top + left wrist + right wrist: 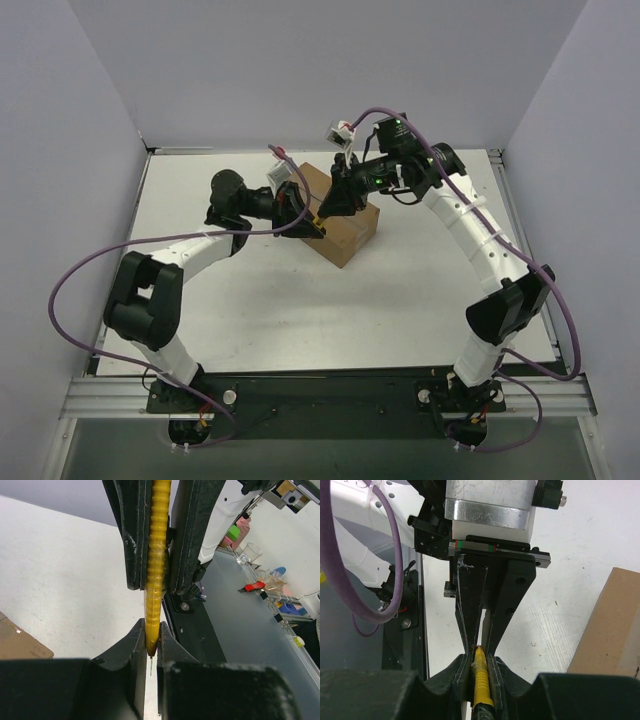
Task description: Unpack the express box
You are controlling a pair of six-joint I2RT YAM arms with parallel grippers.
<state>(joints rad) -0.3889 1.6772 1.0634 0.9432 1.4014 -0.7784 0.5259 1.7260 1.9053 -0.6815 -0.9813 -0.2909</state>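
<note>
The express box (352, 228), a plain brown carton, sits on the white table mid-scene; its corner shows in the left wrist view (20, 641) and its side in the right wrist view (610, 625). Above its left end both grippers meet on a ribbed yellow utility knife (322, 214). My left gripper (151, 640) is shut on the knife's (156, 570) blade end, a thin blade poking out below. My right gripper (480, 666) is shut on the same knife (481, 682) at its other end. Each wrist view shows the other gripper's fingers (132, 535) (470, 605) opposite.
Grey walls enclose the table (250, 300) on three sides. The black base rail (330, 392) runs along the near edge. Beyond the table edge, the left wrist view shows a bench with small clutter (260, 582).
</note>
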